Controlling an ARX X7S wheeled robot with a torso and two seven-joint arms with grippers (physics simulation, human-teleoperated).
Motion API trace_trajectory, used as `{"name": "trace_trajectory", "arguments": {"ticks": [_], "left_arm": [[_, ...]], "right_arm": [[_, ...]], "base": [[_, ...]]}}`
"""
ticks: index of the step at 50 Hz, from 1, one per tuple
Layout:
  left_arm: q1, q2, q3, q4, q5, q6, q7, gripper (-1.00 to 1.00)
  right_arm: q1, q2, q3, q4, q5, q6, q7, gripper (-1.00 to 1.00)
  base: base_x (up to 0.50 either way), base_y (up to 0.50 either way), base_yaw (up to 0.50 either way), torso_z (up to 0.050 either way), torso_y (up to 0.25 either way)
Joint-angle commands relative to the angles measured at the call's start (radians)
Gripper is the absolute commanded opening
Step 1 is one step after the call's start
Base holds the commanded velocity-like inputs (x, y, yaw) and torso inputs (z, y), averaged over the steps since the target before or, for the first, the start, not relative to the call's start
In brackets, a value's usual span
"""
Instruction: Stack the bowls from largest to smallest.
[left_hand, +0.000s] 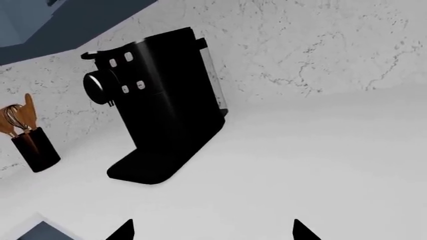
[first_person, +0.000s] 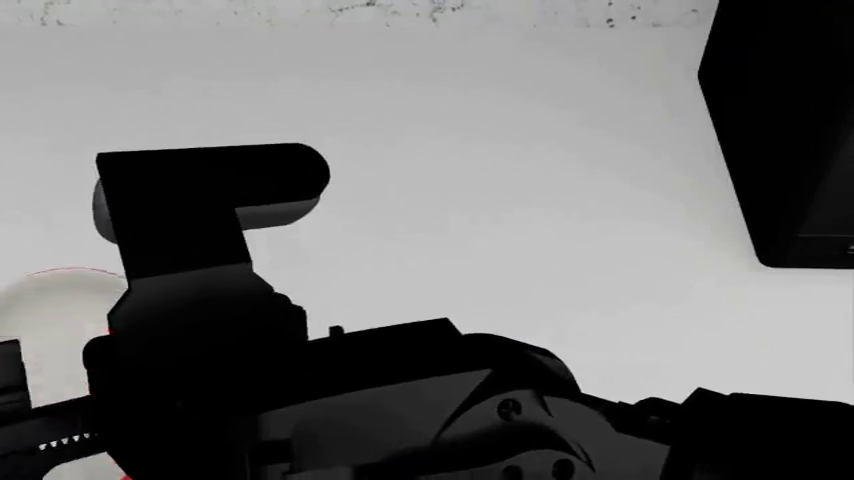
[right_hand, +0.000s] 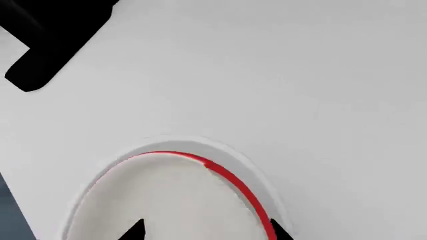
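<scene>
Up close, the left wrist view shows a black coffee machine standing on the white counter against a marbled white wall; its front carries a round knob and a few small pale buttons, but no brand name or lettering can be read. Beside it, near the wall, a dark holder keeps wooden utensils and a whisk. Only the two dark fingertips of the left gripper show at the frame's edge, set wide apart with nothing between them. From the head view, the robot's own dark arm fills most of the foreground; a pale bowl with a red edge peeps out from behind it on the counter, and a black appliance sits at the right. Through the right wrist view, the red bowl with its white inside appears nested in a larger white bowl, directly under the right gripper, whose tips are spread wide and hold nothing.
</scene>
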Motion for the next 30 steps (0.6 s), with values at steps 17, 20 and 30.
{"name": "trace_trajectory", "arguments": {"ticks": [17,20,30], "left_arm": [[0.055,0.057,0.047,0.005,0.064,0.068,0.076,1.00],[0.055,0.050,0.056,0.005,0.068,0.067,0.068,1.00],[0.055,0.057,0.046,0.005,0.063,0.065,0.088,1.00]], "right_arm": [[0.009,-0.005,-0.013,-0.041,-0.065,0.005,0.023,1.00],[0.036,-0.001,0.013,-0.040,-0.036,0.000,0.023,1.00],[0.080,0.023,0.059,-0.091,-0.044,-0.013,0.037,1.00]], "base": [[0.00,0.00,0.00,0.000,-0.002],[0.00,0.00,0.00,0.000,0.000],[0.00,0.00,0.00,0.000,0.000]]}}
